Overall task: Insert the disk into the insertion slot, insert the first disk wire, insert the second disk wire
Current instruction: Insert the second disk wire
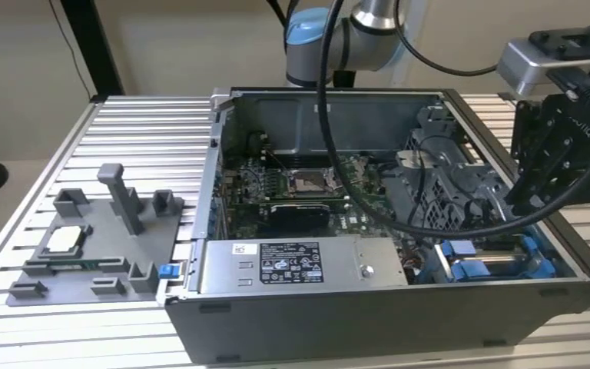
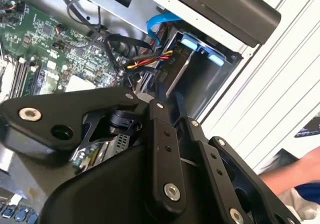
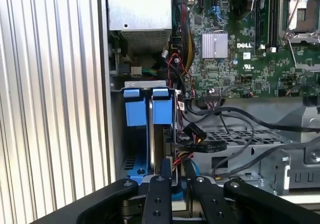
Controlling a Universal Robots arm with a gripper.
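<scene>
Reaching down into the open computer case [image 1: 377, 307], the hand [image 3: 172, 176] hangs with fingers apart beside the blue-framed disk [image 3: 150, 114]; they grip nothing.

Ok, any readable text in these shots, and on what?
Power-supply label: print too small to read.
Motherboard: a white maker's mark and tiny codes; no other words legible.
Claw: partial lettering on its body, cut off.
No signs or displays.
</scene>
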